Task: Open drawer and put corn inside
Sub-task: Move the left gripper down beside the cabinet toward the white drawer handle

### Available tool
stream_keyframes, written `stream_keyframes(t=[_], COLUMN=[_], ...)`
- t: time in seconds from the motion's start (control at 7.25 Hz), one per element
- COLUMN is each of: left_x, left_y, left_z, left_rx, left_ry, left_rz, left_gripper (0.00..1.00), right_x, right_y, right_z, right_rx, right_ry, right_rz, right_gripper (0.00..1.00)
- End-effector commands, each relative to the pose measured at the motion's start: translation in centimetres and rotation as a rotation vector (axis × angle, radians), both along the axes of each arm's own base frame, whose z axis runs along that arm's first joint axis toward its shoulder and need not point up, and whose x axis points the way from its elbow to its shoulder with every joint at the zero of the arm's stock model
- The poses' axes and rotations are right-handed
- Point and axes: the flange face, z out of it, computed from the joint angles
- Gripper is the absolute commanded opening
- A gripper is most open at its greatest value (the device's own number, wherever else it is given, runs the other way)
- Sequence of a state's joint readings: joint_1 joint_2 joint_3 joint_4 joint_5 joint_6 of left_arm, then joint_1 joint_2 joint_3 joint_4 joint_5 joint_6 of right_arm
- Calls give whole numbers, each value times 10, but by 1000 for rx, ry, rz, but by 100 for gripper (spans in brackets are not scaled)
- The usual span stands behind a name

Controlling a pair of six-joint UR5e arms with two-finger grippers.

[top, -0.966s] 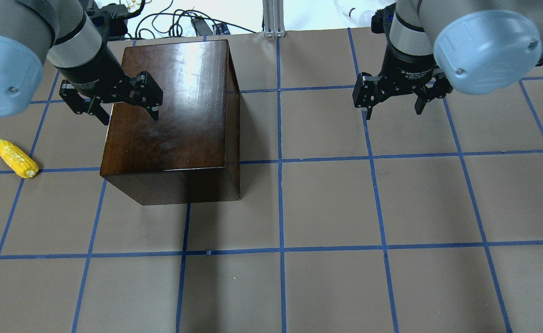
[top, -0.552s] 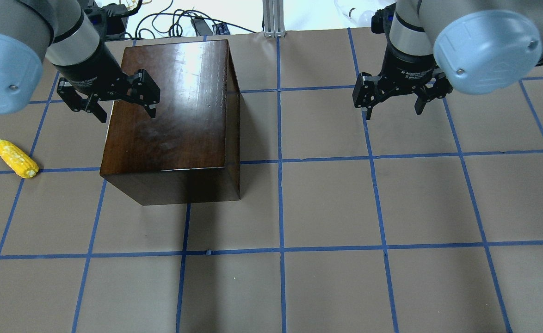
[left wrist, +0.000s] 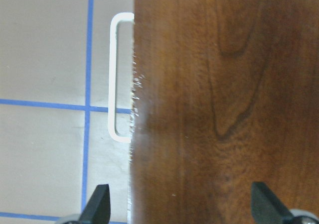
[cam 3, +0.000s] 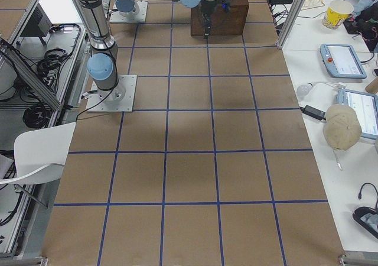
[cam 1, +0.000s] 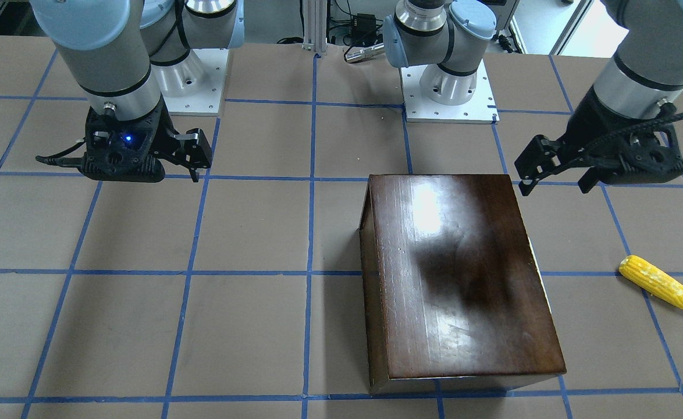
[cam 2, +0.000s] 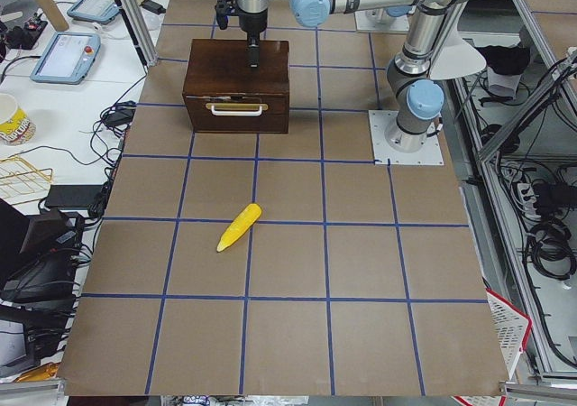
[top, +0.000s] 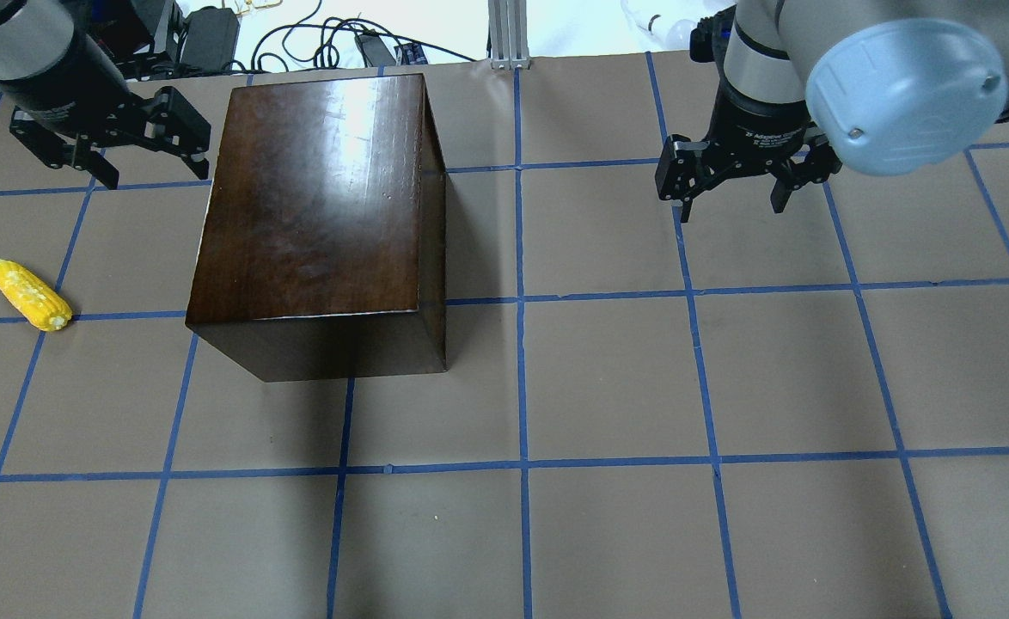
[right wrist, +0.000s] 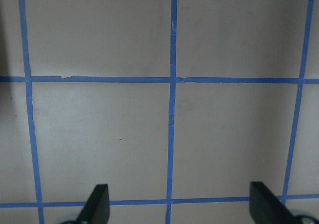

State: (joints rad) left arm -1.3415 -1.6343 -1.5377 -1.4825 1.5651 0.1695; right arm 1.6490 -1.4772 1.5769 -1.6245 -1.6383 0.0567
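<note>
The dark-brown wooden box [top: 324, 198] stands left of the table's middle, but right of it in the front view [cam 1: 458, 273]. Its drawer is shut; the front panel with a white handle [cam 2: 236, 108] faces the robot's left. The handle also shows in the left wrist view [left wrist: 118, 77]. The yellow corn [top: 30, 295] lies on the table left of the box, but right of it in the front view [cam 1: 661, 284] and below it in the left view [cam 2: 239, 227]. My left gripper [top: 156, 172] is open and empty, above the box's handle-side edge [left wrist: 182, 204]. My right gripper [top: 732, 193] is open and empty, above bare table [right wrist: 179, 204].
Brown table surface [top: 608, 387] with a blue tape grid. Cables and a metal post [top: 504, 34] lie beyond the far edge. The arm bases [cam 1: 449, 87] stand at the robot's side. A side table with tablets and a cup [cam 2: 13, 117] runs along the far edge.
My left gripper has moved left and farther back, from over the box top to over its handle-side edge. It stays open. The right arm, box and corn have not moved.
</note>
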Motion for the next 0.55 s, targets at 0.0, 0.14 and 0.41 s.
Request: stream_keyframes(t=[0.0,0.14,0.41], left_x=[53,68,109], left_y=[-13,-28,-41], left_z=[-21,-34,-57], left_rx=[28,-13,-17], left_ry=[6,25,75], left_rz=[-62,-98,-90], left_gripper=[100,100,100], right_x=[0,0,0], right_y=[0,0,0], right_z=[0,0,0], right_rx=[0,0,-2], right_ry=[1,0,0], right_rz=[0,0,0], right_gripper=[100,100,100])
